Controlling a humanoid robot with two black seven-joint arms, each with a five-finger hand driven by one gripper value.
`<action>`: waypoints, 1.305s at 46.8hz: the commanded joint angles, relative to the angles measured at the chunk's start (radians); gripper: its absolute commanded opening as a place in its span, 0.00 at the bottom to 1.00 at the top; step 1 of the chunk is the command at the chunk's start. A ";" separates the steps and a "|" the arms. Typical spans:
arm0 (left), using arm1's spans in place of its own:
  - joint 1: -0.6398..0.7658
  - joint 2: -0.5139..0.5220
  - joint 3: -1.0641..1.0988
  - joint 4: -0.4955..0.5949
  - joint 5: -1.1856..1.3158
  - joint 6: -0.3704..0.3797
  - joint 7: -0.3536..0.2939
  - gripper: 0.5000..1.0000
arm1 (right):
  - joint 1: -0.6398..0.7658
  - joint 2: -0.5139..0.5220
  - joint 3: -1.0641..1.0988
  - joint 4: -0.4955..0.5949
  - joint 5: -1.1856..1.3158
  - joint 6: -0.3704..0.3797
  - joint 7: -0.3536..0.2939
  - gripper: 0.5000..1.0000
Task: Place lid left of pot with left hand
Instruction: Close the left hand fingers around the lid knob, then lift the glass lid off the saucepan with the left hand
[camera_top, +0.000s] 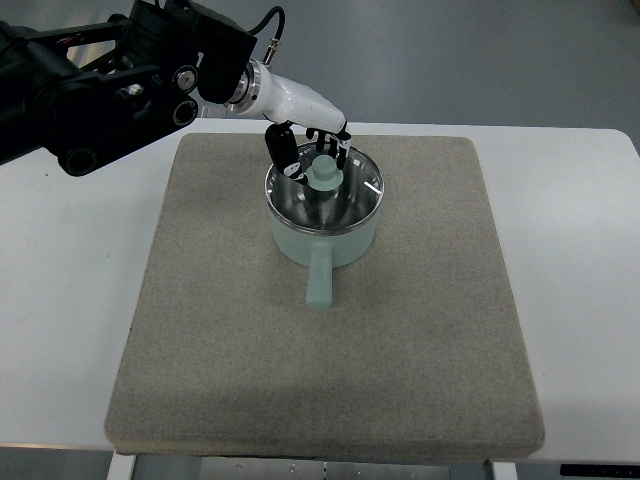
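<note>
pale mint-green metal pot (325, 232) sits a bit toward the far edge of the grey felt mat (330, 380), its stubby handle pointing straight at the near edge, so that's the long axis. Round glass lid with mint knob (322, 176) is still on the pot, flat. Probably light but slick and breakable, so the knob's the place to grab. Left hand (308, 143) has its black fingers curled round that knob, though I can't tell if it's gripping tight

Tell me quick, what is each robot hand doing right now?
Left hand: fingers curled around the lid knob, lid on the pot.
Right hand: not in view.
</note>
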 joint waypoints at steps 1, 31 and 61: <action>0.001 -0.001 0.000 0.000 0.000 0.002 0.000 0.42 | 0.000 0.000 0.000 0.000 0.000 0.000 0.000 0.85; 0.004 0.001 -0.006 -0.005 0.015 0.007 0.002 0.00 | 0.000 0.000 0.000 0.000 0.000 0.000 0.000 0.84; -0.002 0.001 -0.014 -0.006 0.020 0.033 0.002 0.00 | 0.000 0.000 0.000 0.000 0.000 0.000 0.000 0.84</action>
